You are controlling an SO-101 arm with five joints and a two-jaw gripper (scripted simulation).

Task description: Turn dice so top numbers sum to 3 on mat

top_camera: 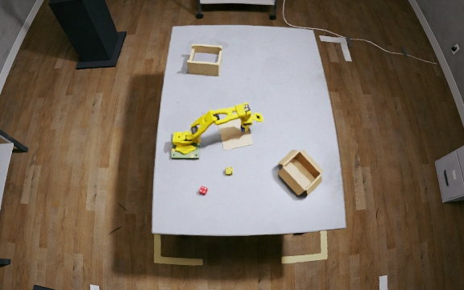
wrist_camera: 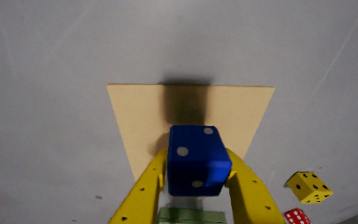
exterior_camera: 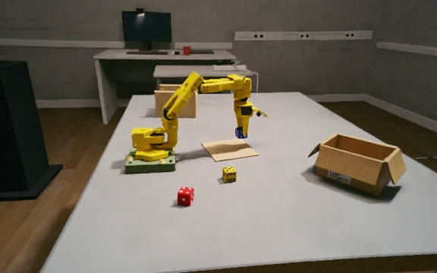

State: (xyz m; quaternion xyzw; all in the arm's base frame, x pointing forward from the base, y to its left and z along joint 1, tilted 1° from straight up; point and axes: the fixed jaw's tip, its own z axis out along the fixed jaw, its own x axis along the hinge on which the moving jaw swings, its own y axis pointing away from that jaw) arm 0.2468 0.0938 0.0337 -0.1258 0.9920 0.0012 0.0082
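My gripper is shut on the blue die and holds it above the mat. In the wrist view, the blue die shows two pips on its upper part and one lower down. The yellow die sits flat on the table, off the mat, with several pips on top. The red die sits flat, farther from the mat, also with several pips on top.
An open cardboard box stands on the table to the right of the dice. A wooden frame stands at the table's far left. The arm's green base is left of the mat.
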